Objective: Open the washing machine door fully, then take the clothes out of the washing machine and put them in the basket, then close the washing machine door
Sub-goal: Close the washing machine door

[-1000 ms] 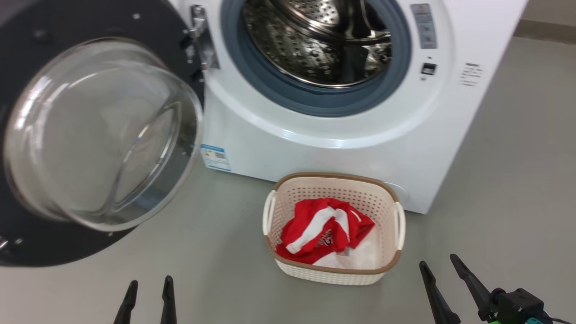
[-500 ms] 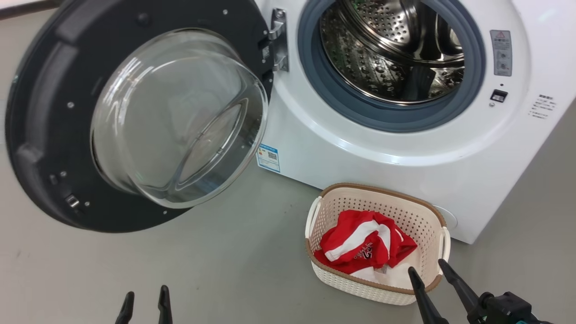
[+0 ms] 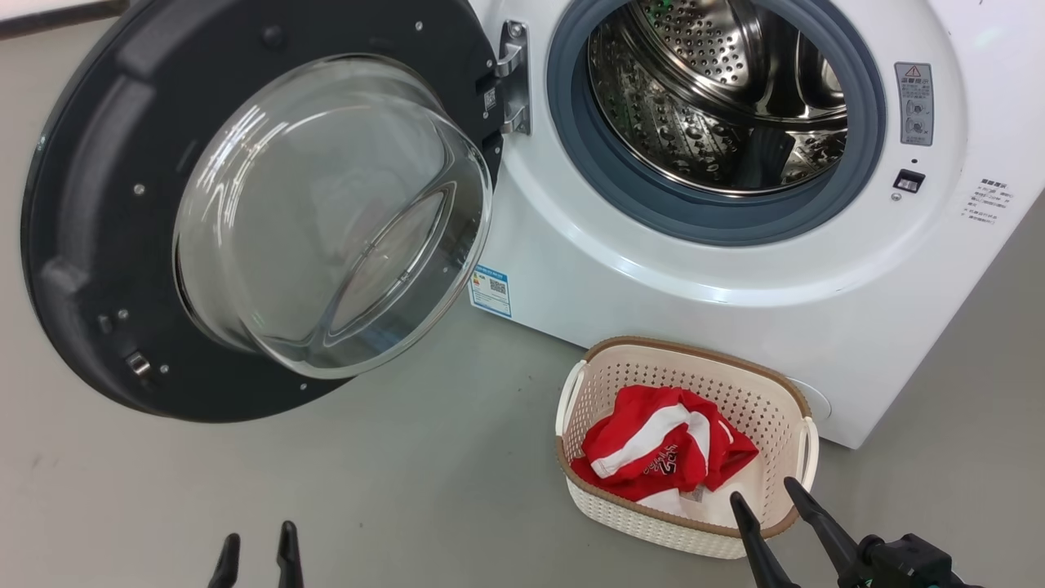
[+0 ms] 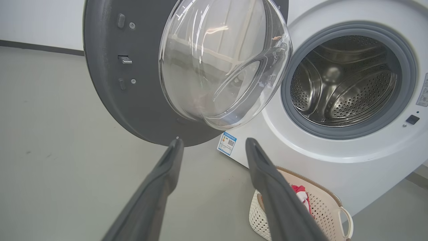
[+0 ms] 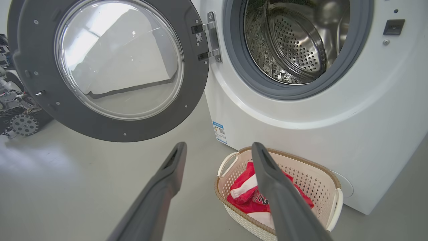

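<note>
Nearest, well out in front of the washing machine, the left gripper hangs over the grey floor, its two dark fingers spread apart and holding nothing. The right gripper hangs closer to the machine, its jaws also spread wide and holding nothing. In the head view its fingertips overlap the near rim of the basket. That cream basket stands on the floor just in front of the machine's lower front panel. The red and white clothes lie bunched inside it, white lettering showing on one fold. A small blue sticker sits low on the machine's front. The door stands swung wide open to the left of the machine on its metal hinge, its bulging glass bowl facing out. Farthest back, inside the machine's grey rubber seal, the drum shows shiny perforated steel.
</note>
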